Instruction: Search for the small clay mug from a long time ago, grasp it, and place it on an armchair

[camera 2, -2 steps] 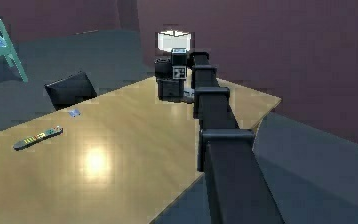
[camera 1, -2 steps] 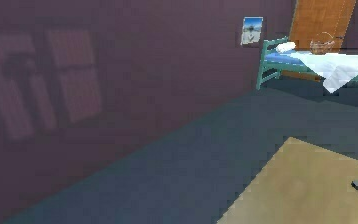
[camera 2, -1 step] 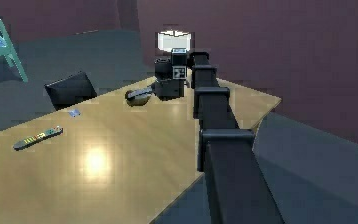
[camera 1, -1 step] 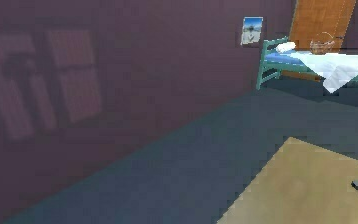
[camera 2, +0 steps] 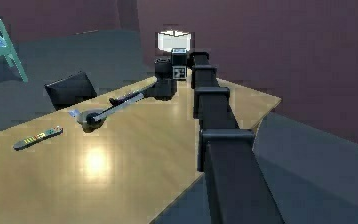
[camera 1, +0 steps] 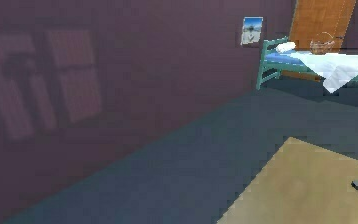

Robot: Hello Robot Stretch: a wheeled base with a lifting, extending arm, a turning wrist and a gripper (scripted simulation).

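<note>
We take the wooden table (camera 2: pixel 137 150) as our landmark. In the arm side view the dark arm (camera 2: pixel 227 150) reaches out across the tabletop. Two white marker squares (camera 2: pixel 173 42) stand at the arm's far end, near the table's far edge. From there the gripper (camera 2: pixel 99 113) stretches along the tabletop toward the view's left. At its fingertips a small grey rounded lump (camera 2: pixel 86 121) lies on the wood. We cannot tell whether that lump is the mug, nor whether the gripper holds anything. A dark slanted box-like thing (camera 2: pixel 69 90) stands off the table, just beyond its edge, on the fingers' far side. A slim remote control (camera 2: pixel 37 138) lies near the table's edge, nearer to us than the fingers.

Off the table, a teal bed frame (camera 2: pixel 3 50) shows at that view's left edge. In the forward view one corner of the table lies at the lower right, and the bed (camera 1: pixel 317 66) with its white sheet stands well beyond it. A wooden door (camera 1: pixel 322 22) is behind the bed. A small picture (camera 1: pixel 253 30) hangs on the purple wall (camera 1: pixel 137 70) beside the door.
</note>
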